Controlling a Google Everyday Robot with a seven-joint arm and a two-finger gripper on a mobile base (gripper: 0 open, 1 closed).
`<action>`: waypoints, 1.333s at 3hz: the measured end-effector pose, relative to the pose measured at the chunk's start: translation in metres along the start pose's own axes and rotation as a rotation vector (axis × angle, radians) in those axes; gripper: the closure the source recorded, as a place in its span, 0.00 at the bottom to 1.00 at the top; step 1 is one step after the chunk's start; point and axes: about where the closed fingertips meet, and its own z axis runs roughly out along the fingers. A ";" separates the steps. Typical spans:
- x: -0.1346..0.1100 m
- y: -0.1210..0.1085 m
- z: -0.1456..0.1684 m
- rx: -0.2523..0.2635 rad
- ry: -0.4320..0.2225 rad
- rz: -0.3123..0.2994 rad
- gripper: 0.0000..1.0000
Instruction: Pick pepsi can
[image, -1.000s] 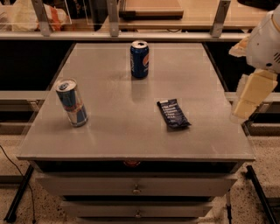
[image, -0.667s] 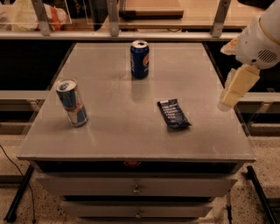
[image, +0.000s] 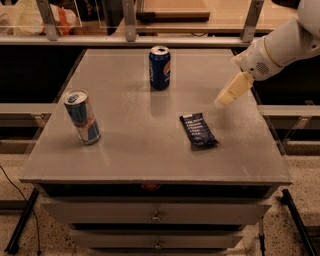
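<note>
Dark blue pepsi can (image: 160, 67) with silver top and round red-white-blue logo stands upright on the grey metal-topped bench (image: 135, 155), far centre, nothing touching it

Cream-coloured claw (image: 226, 96) sits on the end of the white arm (image: 282, 42) at upper right, hanging over the right side of the bench and pointing down-left. It is to the right of the pepsi can and well apart from it. The claw is spread wide. Nothing visibly held

Flat dark blue snack wrapper (image: 198, 130) lies on the bench right of centre, below-left of the claw tip in the frame, long axis roughly near-to-far, not touching the claw

Slim tall blue-and-silver can with red marks (image: 82, 117) stands upright on the left side of the bench, nearer the front edge, well apart from both the pepsi can and the wrapper

Grey drawers with small pulls (image: 156, 215) sit under the bench top
</note>
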 end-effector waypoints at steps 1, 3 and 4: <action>0.002 -0.004 0.011 -0.007 -0.010 0.012 0.00; -0.007 0.002 0.026 0.013 -0.188 0.067 0.00; -0.032 -0.003 0.037 0.034 -0.285 0.058 0.00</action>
